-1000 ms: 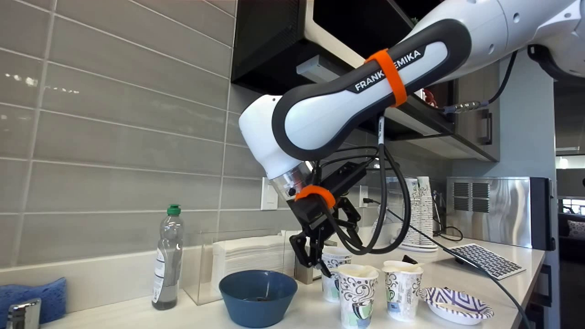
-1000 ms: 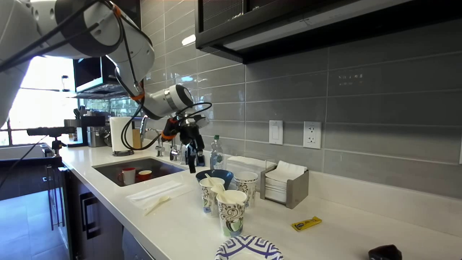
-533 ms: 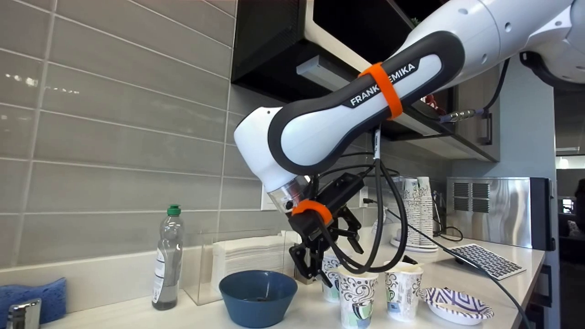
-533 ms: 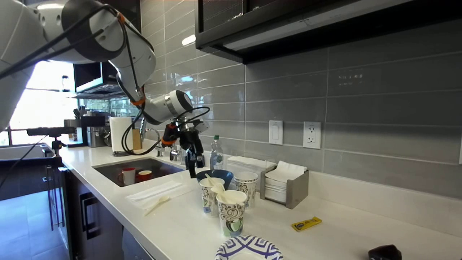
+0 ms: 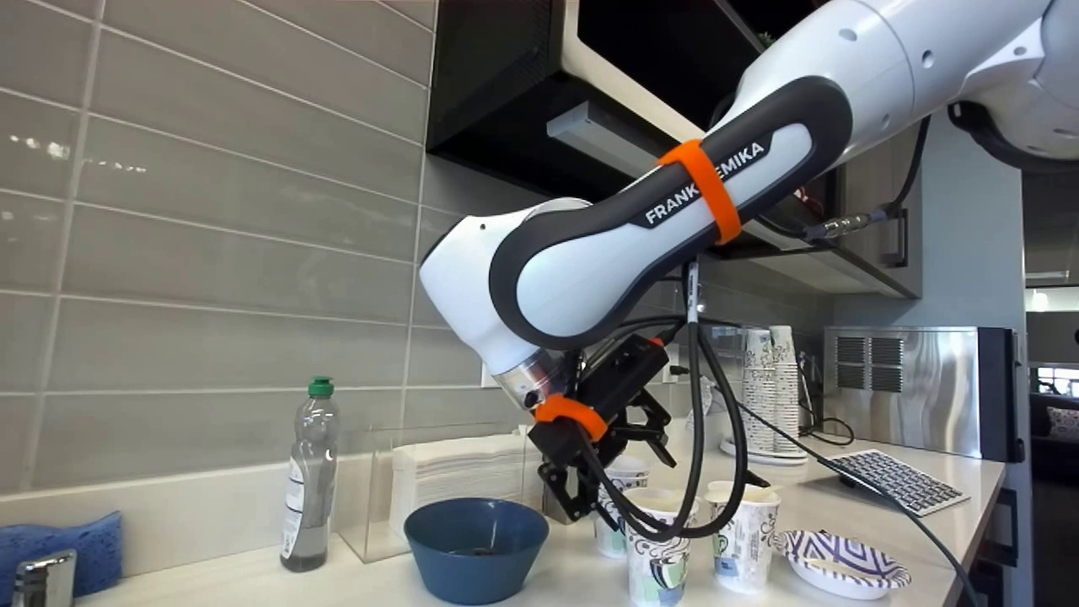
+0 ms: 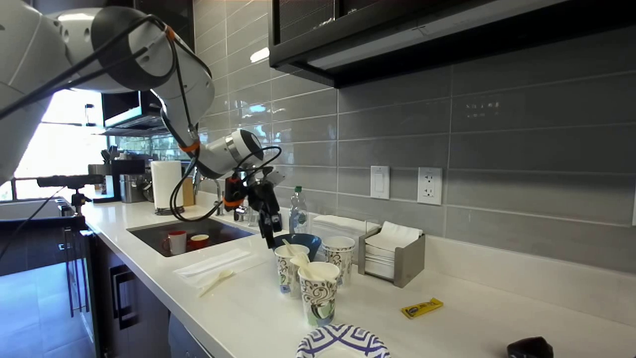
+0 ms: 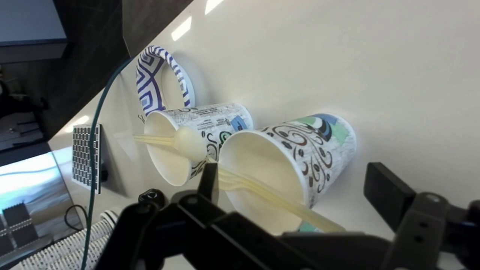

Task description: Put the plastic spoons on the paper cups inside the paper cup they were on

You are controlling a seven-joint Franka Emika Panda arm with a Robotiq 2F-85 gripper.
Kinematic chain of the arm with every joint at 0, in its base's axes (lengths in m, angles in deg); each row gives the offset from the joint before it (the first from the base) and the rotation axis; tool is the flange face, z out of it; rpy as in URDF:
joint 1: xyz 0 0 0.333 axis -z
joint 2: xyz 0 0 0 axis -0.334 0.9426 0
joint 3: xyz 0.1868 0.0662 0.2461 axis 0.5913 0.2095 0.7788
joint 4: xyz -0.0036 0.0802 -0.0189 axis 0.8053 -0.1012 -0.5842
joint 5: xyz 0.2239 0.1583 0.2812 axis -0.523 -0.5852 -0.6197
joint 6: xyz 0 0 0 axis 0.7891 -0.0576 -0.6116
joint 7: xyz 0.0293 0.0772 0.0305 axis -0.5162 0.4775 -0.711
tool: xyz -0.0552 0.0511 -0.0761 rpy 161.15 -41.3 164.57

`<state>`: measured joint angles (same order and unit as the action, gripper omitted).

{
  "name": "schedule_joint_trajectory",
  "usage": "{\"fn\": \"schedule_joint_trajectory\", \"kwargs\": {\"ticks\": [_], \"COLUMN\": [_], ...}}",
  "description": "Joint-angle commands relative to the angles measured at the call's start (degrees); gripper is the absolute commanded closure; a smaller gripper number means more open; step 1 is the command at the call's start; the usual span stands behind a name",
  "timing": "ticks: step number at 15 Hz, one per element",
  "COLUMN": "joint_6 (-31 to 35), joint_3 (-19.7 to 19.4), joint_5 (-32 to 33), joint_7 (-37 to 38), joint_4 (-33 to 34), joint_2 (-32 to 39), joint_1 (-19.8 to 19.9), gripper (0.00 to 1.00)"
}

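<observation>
Three patterned white paper cups stand upright on the counter: a near cup (image 7: 318, 150), a farther cup (image 7: 232, 116) beside the dish, and a cup (image 6: 340, 258) toward the wall, nearly all hidden in the wrist view. Pale plastic spoons (image 7: 273, 197) rest across the near cup's mouth, their lower end cut off by my gripper parts. Another plastic spoon (image 7: 189, 144) lies over the farther cup's rim. My gripper (image 7: 298, 187) is open just above the near cup, with its fingers apart either side of the spoons, holding nothing. From an exterior view, the gripper (image 5: 638, 491) partly covers the cups.
A blue bowl (image 5: 476, 552) and a soap bottle (image 5: 310, 497) stand to one side. Beside the cups is a patterned dish (image 5: 843, 565). A napkin holder (image 6: 415, 261) stands by the wall. One loose spoon (image 6: 216, 283) lies on the counter near the sink.
My arm has come down, bringing the open gripper lower and closer to the cups, with a slight turn of the wrist. Cups, spoons and bowl have stayed where they were.
</observation>
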<state>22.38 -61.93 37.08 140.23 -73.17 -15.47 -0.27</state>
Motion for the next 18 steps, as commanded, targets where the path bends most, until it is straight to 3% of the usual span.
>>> {"fn": "schedule_joint_trajectory", "kwargs": {"ticks": [1, 18], "joint_6": [-3.3, -7.8], "joint_3": [-0.7, -1.2], "joint_5": [2.9, 4.9], "joint_7": [1.6, -1.5], "joint_4": [3.0, 12.7], "joint_2": [2.1, 10.1], "joint_1": [-1.2, -2.2], "gripper": [0.00, 0.00]}}
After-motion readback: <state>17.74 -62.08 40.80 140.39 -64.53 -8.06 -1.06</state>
